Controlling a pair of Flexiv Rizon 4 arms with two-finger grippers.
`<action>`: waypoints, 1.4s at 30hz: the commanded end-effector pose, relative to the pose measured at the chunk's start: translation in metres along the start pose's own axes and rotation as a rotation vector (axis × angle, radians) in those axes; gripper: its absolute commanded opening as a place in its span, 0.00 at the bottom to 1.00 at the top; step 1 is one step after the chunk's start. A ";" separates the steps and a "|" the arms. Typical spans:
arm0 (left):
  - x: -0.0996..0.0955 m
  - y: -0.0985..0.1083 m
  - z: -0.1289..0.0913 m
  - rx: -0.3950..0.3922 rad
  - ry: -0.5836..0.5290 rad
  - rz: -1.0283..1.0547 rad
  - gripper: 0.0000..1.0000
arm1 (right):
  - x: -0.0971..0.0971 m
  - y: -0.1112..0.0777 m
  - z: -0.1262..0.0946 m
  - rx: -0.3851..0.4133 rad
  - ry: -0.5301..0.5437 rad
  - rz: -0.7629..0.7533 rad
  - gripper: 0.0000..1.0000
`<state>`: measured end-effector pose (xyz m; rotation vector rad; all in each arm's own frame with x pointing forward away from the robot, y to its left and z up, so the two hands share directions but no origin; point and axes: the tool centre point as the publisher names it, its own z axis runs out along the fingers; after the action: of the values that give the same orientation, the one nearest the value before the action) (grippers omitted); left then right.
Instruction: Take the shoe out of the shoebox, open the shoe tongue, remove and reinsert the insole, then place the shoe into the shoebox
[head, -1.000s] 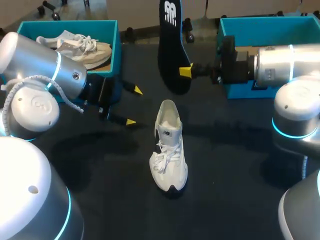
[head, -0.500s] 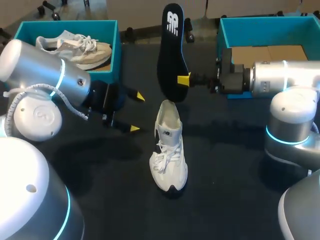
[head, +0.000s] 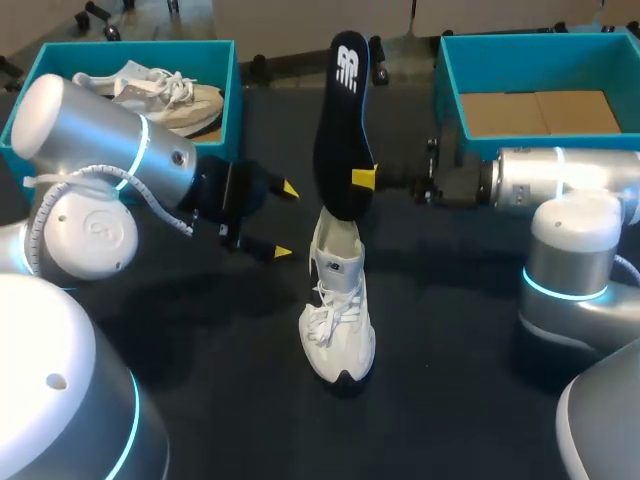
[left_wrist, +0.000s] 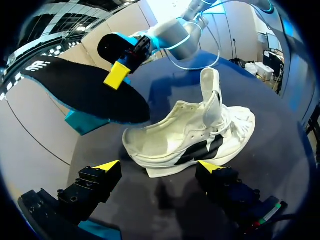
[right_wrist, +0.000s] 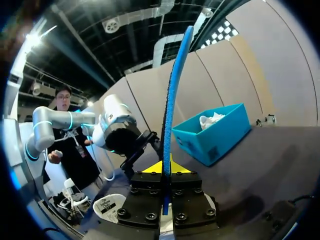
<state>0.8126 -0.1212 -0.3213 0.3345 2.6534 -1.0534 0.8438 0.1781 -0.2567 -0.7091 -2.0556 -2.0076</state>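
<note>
Seen from above, a white shoe (head: 338, 310) stands upright on the dark table (head: 450, 400), toe toward the camera. The right gripper (head: 364, 178) is clamped on a black insole (head: 342, 120), held on end with its lower tip at the shoe's opening. The left gripper (head: 284, 220) sits just left of the heel, fingers spread and grasping nothing. Only the left wrist view shows the tongue standing up, with the shoe untouched ahead of those fingers. Only the right wrist view shows the insole edge-on, its blue edge pinched between both fingers. A teal shoebox (head: 232, 100) at far left holds another shoe (head: 165, 95).
</note>
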 end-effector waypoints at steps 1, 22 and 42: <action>-0.001 -0.002 0.009 -0.003 0.001 -0.009 1.00 | -0.004 -0.011 0.007 -0.022 0.004 0.013 0.00; 0.010 0.002 0.018 -0.008 0.020 -0.045 1.00 | -0.008 -0.022 0.008 -0.037 0.005 0.026 0.00; 0.010 0.002 0.018 -0.008 0.020 -0.045 1.00 | -0.006 -0.054 0.006 0.028 -0.027 0.028 0.00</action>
<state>0.8069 -0.1298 -0.3378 0.2875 2.6914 -1.0648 0.8271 0.1847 -0.3066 -0.7580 -2.0661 -1.9742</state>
